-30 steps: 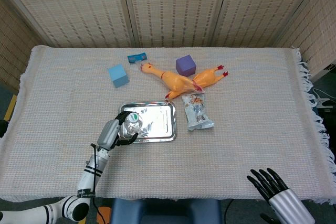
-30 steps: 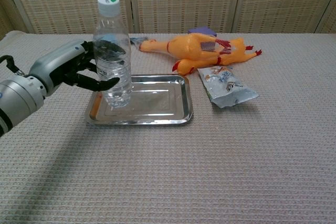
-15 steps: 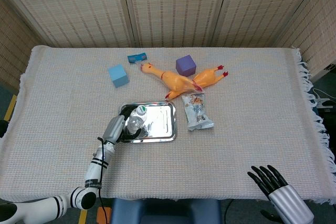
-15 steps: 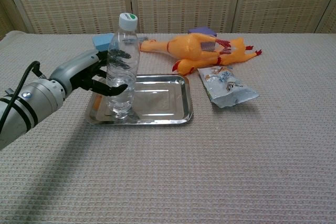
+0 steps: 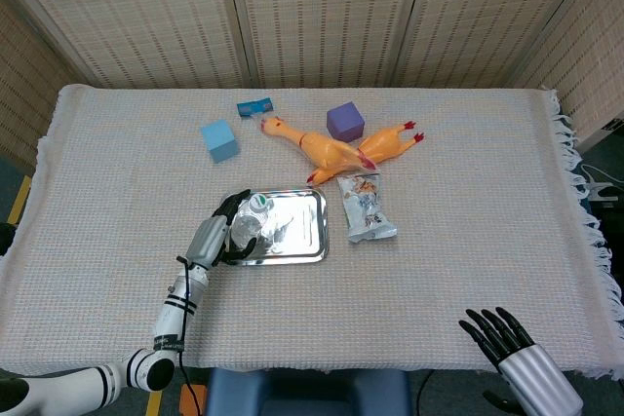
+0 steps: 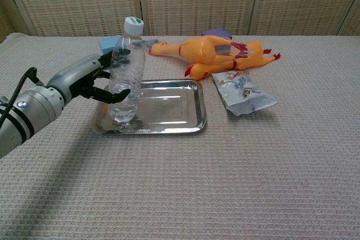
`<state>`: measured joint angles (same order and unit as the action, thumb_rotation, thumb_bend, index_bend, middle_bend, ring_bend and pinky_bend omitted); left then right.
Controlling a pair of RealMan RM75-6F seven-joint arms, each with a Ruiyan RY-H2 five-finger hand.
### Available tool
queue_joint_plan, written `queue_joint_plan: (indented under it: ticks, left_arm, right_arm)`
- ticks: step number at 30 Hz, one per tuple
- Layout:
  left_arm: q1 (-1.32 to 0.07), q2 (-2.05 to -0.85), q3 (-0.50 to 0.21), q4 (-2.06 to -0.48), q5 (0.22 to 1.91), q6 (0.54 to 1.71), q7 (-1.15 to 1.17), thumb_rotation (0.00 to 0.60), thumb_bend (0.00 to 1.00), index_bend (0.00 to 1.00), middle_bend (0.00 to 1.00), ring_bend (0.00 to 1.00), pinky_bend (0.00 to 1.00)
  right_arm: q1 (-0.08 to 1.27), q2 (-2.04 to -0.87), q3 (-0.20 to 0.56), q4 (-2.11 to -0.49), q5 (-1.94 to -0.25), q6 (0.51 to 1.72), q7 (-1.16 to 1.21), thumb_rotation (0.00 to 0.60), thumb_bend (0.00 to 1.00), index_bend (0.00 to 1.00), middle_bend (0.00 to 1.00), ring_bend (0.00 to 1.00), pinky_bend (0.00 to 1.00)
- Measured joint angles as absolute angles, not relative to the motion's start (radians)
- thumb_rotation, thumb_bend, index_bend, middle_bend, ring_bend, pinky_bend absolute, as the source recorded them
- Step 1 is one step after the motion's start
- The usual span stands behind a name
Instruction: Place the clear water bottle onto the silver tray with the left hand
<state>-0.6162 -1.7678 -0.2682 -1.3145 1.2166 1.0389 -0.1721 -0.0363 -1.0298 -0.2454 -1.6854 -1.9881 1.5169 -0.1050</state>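
The left hand [image 6: 90, 80] holds the clear water bottle [image 6: 125, 71] from the side, its dark fingers [image 6: 115, 95] wrapped around the lower middle of the bottle. The bottle stands upright, perhaps leaning a little, with its bottom on the left part of the silver tray [image 6: 169, 111], near the left rim. Its white cap with a green mark points up. In the head view the same hand [image 5: 216, 236] is at the left edge of the tray [image 5: 297, 231] and the bottle [image 5: 250, 221] is seen from above.

The right hand [image 5: 499, 336] is at the lower right corner of the head view, well apart from everything; its fingers are spread apart and it holds nothing.

Behind the tray lie two yellow rubber chickens [image 5: 331, 150], and a small snack packet [image 5: 367, 206] lies just to the right of the tray. Farther back on the table [image 5: 468, 182] there are a blue cube [image 5: 219, 139], a purple cube [image 5: 345, 121] and a small blue pack [image 5: 254, 106]
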Motion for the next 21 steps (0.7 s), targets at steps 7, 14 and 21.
queue_joint_plan:
  ticks: [7, 14, 21]
  left_arm:
    - [-0.6, -1.751, -0.252, -1.341, 1.219, 1.045, -0.185, 0.6, 0.42, 0.0, 0.0, 0.0, 0.09]
    - [-0.586, -1.73, -0.247, -1.33, 1.192, 1.029, -0.191, 0.6, 0.39, 0.0, 0.0, 0.0, 0.07]
    - [-0.583, -1.694, -0.235, -1.353, 1.199, 1.021, -0.173, 0.6, 0.34, 0.0, 0.0, 0.0, 0.04]
  right_arm:
    - [-0.037, -1.032, -0.246, -1.683, -1.991, 1.518, -0.108, 0.6, 0.0, 0.0, 0.0, 0.0, 0.0]
    - [-0.039, -1.033, -0.251, -1.682, -1.999, 1.523, -0.111, 0.6, 0.0, 0.0, 0.0, 0.0, 0.0]
    - [-0.038, -1.036, -0.251, -1.684, -1.998, 1.515, -0.123, 0.6, 0.0, 0.0, 0.0, 0.0, 0.0]
